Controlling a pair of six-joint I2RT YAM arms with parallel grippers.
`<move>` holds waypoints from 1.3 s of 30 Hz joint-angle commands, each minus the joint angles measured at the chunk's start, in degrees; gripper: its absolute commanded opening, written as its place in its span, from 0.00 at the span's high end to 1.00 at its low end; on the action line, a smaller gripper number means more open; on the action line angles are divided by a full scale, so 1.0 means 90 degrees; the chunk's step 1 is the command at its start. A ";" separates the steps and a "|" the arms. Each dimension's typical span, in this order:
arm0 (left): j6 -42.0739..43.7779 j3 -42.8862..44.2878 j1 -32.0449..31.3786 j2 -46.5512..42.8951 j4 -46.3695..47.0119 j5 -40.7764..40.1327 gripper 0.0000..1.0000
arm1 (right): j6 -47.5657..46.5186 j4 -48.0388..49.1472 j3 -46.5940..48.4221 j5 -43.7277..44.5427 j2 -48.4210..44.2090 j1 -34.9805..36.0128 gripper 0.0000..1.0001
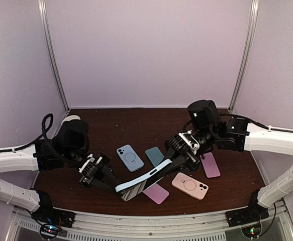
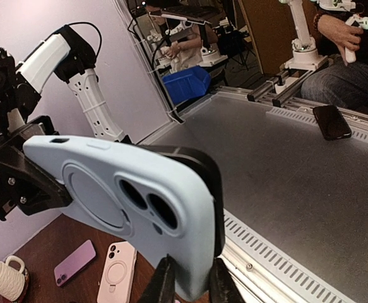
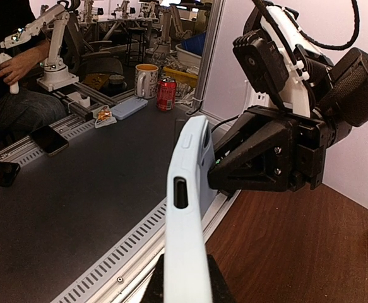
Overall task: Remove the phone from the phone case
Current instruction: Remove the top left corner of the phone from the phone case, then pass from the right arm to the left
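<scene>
A pale blue phone case (image 1: pixel 142 179) hangs tilted above the table's front, held at both ends. My left gripper (image 1: pixel 117 187) is shut on its lower end, my right gripper (image 1: pixel 166 167) on its upper end. The black phone (image 1: pixel 132 192) shows its dark screen along the case's near side. In the left wrist view the case (image 2: pixel 108 189) shows its back and camera holes. There the phone (image 2: pixel 214 186) stands proud of the case's right edge, and my left gripper (image 2: pixel 193 287) pinches that corner. In the right wrist view the case (image 3: pixel 187 208) is edge-on, clamped by my right gripper (image 3: pixel 185 287).
Several other cased phones lie on the brown table: a blue one (image 1: pixel 129 157), a teal one (image 1: pixel 155 155), a purple one (image 1: pixel 210 164), a pink one (image 1: pixel 190 185) and a mauve one (image 1: pixel 156 193). A white mug (image 1: pixel 72 119) stands at the back left.
</scene>
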 commanded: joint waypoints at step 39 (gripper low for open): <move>-0.0910 -0.0774 0.0026 -0.1304 0.2817 -0.2128 0.66 | -0.0105 0.2364 -0.1329 0.3153 -0.2412 -0.0283 1.00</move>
